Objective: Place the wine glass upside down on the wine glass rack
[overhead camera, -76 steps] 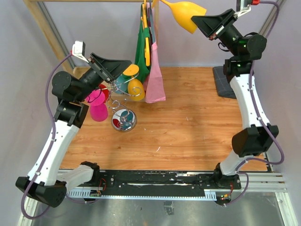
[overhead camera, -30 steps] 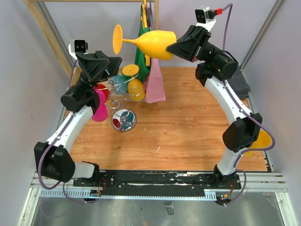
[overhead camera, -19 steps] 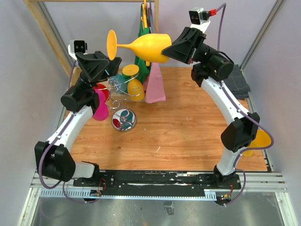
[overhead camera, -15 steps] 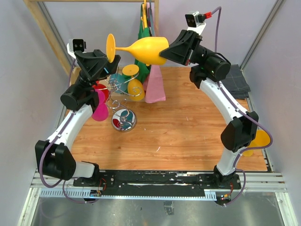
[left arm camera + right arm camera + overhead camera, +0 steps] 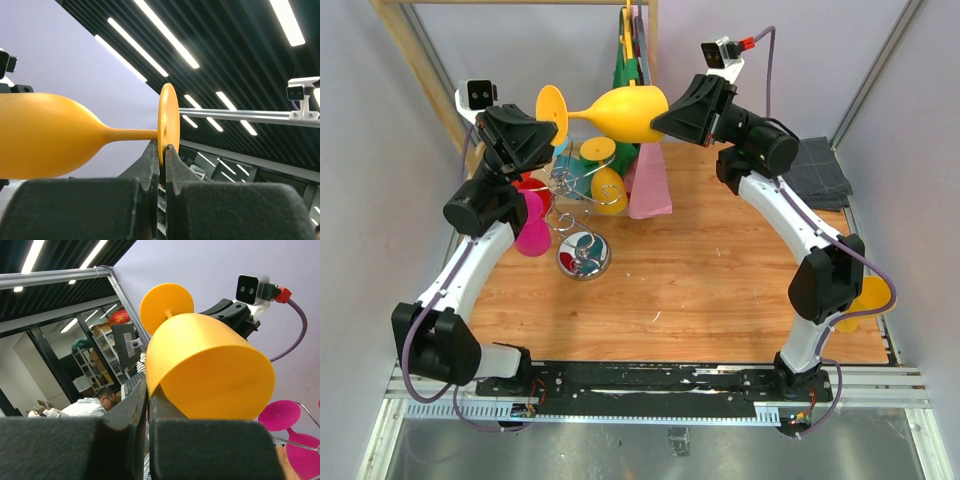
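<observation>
A yellow wine glass [image 5: 620, 110] hangs on its side high above the table, with its foot [image 5: 552, 108] pointing left. My right gripper [image 5: 662, 120] is shut on the rim of the bowl [image 5: 210, 375], its jaws [image 5: 148, 387] pinching the wall. My left gripper [image 5: 553, 136] is shut on the lower edge of the foot disc [image 5: 168, 117], which sits between the fingertips [image 5: 162, 148]. The wine glass rack [image 5: 582, 215], chrome wire on a mirror-like round base [image 5: 584, 254], stands below with pink [image 5: 530, 228], yellow [image 5: 608, 188] and teal glasses hanging on it.
A wooden rail frame [image 5: 420, 60] stands at the back, with green and pink cloths [image 5: 646, 160] hanging from it beside the rack. A dark folded cloth [image 5: 820, 168] lies at the back right. A yellow object [image 5: 872, 294] sits behind the right arm's elbow.
The right arm has carried the glass leftward and lower, bringing its foot to the left gripper. The left gripper, open before, has shut on the foot disc.
</observation>
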Motion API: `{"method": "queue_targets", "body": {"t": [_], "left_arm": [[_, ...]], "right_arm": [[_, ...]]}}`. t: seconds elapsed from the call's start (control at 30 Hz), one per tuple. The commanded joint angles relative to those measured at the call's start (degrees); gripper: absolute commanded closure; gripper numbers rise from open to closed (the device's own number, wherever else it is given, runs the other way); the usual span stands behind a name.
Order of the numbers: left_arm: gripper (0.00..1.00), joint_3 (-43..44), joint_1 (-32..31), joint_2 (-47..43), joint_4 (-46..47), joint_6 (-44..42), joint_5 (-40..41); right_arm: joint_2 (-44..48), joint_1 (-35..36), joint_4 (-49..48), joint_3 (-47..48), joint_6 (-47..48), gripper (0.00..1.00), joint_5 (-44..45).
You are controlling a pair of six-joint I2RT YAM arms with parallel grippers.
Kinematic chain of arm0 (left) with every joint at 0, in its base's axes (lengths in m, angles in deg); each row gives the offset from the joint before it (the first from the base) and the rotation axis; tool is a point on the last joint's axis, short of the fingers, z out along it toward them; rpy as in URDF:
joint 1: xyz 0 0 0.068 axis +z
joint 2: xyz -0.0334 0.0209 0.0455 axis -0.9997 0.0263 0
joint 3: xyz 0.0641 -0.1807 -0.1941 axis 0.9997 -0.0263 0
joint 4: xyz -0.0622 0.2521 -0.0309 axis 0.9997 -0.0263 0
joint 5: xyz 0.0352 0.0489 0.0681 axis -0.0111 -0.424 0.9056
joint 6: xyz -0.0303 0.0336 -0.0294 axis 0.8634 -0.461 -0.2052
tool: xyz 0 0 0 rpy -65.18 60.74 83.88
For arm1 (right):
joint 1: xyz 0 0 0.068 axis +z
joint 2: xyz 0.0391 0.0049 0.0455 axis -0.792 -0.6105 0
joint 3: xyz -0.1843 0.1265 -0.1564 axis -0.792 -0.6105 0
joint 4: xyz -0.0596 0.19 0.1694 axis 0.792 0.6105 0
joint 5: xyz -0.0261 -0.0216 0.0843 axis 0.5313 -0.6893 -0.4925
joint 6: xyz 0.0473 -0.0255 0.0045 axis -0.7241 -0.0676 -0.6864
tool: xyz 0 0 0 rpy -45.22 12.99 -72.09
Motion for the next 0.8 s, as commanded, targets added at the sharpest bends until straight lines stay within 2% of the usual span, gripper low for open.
{"method": "queue_targets", "body": {"t": [0.0, 0.03, 0.13, 0.2, 0.23, 0.27, 0.47, 0.63, 0.77], "left_arm": [[1.00, 1.88, 1.38, -1.09, 2.86, 8.30, 2.22], [1.00, 2.22, 1.46, -1.10, 2.69, 8.31, 2.13], [1.00, 3.69, 1.90, -1.23, 2.24, 8.63, 1.91], [1.00, 4.70, 2.06, -1.40, 1.97, 8.79, 1.77], [1.00, 5.17, 2.23, -1.57, 1.68, 8.78, 1.67], [1.00, 5.51, 2.38, -1.85, 1.26, 8.71, 1.58], [1.00, 6.09, 2.85, -4.26, -2.02, 7.38, 1.46], [1.00, 5.47, 3.14, -8.09, -7.91, 3.69, 0.05], [1.00, 2.82, 3.23, -13.84, -18.75, -2.72, -2.03]], "right_arm": [[2.57, 0.66, -4.02, 0.01, 0.71, 0.99, -0.81], [2.57, 0.66, -4.01, 0.07, 0.78, 0.98, -0.93], [2.61, 0.58, -4.07, 0.32, 1.17, 0.76, -1.39], [2.72, 0.37, -3.98, 0.47, 1.43, 0.68, -1.72], [2.78, 0.25, -3.95, 0.31, 1.41, 0.59, -1.77], [2.82, 0.04, -4.01, 0.20, 1.44, 0.55, -1.75], [3.69, -2.40, -4.06, -1.37, 1.85, 0.41, -1.56], [4.05, -7.69, -3.94, -2.96, 0.70, 0.37, 0.34], [4.66, -13.68, -3.23, -5.07, -0.04, 0.36, 2.91]]}}
